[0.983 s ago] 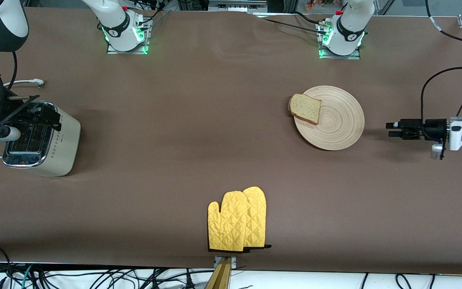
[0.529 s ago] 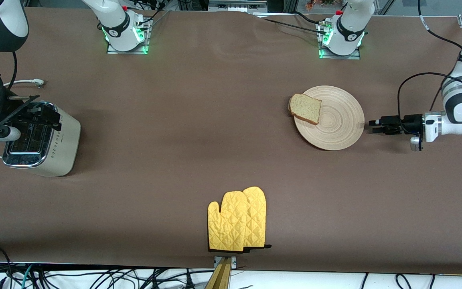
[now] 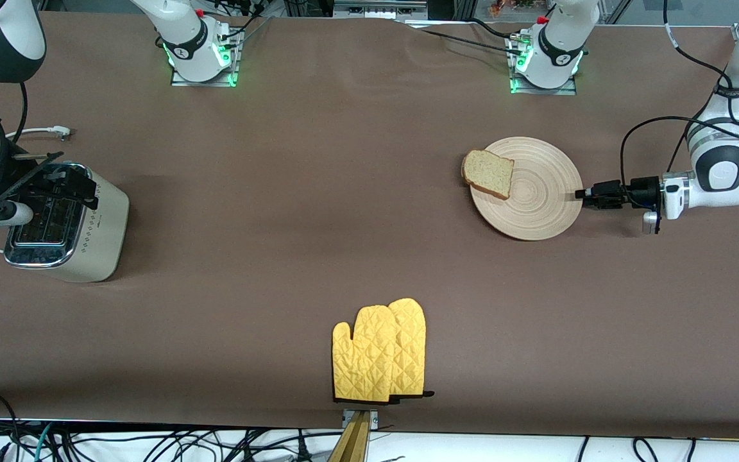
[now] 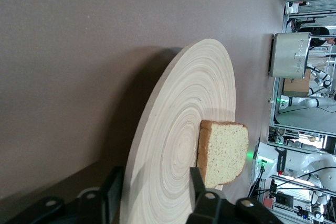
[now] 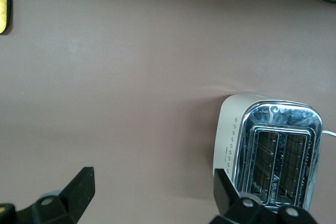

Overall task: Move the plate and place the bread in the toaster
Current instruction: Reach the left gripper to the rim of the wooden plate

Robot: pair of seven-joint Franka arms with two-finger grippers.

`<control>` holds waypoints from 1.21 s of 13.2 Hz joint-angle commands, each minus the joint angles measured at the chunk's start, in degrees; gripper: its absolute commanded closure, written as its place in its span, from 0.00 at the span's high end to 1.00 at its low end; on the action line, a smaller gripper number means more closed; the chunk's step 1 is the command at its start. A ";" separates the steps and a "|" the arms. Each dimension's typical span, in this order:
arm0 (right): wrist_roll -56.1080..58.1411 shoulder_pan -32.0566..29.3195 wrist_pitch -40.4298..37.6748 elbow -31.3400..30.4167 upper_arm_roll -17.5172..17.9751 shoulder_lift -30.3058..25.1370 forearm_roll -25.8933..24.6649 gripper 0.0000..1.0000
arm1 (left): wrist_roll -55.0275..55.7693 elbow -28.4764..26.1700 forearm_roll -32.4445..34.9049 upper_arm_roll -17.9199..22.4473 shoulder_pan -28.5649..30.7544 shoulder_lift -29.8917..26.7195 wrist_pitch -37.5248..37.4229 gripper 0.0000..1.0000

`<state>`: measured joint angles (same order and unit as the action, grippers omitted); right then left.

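Note:
The round light-wood plate (image 3: 539, 208) lies toward the left arm's end of the table. The slice of speckled bread (image 3: 489, 173) rests on the plate's rim, overhanging toward the right arm's end. My left gripper (image 3: 580, 194) lies low at the plate's edge, open, one finger above the rim and one below. The left wrist view shows the plate (image 4: 178, 124) between the fingers of my left gripper (image 4: 155, 182), with the bread (image 4: 226, 150) farther along. The cream toaster (image 3: 97, 237) stands at the right arm's end. My right gripper (image 3: 61, 186) hangs open above the toaster (image 5: 273, 150), holding nothing.
A pair of yellow oven mitts (image 3: 379, 353) lies at the table edge nearest the front camera. The toaster's white cord and plug (image 3: 55, 131) lie on the table toward the robots' bases. Brown cloth covers the table.
My left arm has slid toward the plate until its fingers straddle the rim, and the fingers have drawn closer together. The plate, the bread and the right arm have not moved.

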<state>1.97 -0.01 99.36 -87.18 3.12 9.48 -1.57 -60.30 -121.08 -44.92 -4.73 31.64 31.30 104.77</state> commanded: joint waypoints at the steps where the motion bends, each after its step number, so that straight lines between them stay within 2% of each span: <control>1: 0.05 -0.42 -0.57 0.79 0.30 0.10 0.78 1.00 | -4.29 -1.17 -0.70 -0.63 0.53 0.52 0.70 0.45; 7: -0.03 -0.42 -0.57 0.79 0.30 0.10 0.78 1.00 | -11.50 -1.09 -0.08 -0.63 0.44 4.21 0.26 0.37; 8: -0.12 -0.42 -0.48 0.79 0.30 0.10 0.69 1.00 | -11.59 -1.00 -0.08 -0.63 0.53 4.21 0.17 0.31; 9: -0.21 -0.34 -0.57 0.79 0.30 0.10 0.69 1.00 | -11.51 -0.74 0.01 -0.63 0.44 4.04 0.09 0.12; 11: -0.21 -0.34 -0.57 0.79 0.30 0.10 0.60 1.00 | -11.60 -0.47 1.40 -0.71 0.26 3.77 0.09 0.07; 12: -0.21 -0.34 -0.48 0.79 0.30 0.10 0.43 1.00 | -11.16 -0.03 3.07 -0.72 0.26 3.42 0.00 0.00; 16: -0.21 -0.60 -0.05 0.79 0.21 0.10 0.60 1.00 | -9.23 3.30 2.91 -0.80 0.18 3.51 -4.65 0.00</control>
<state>1.97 -0.07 99.40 -87.18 3.09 9.48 -1.57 -69.94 -119.59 -42.95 -5.31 31.68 35.35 102.74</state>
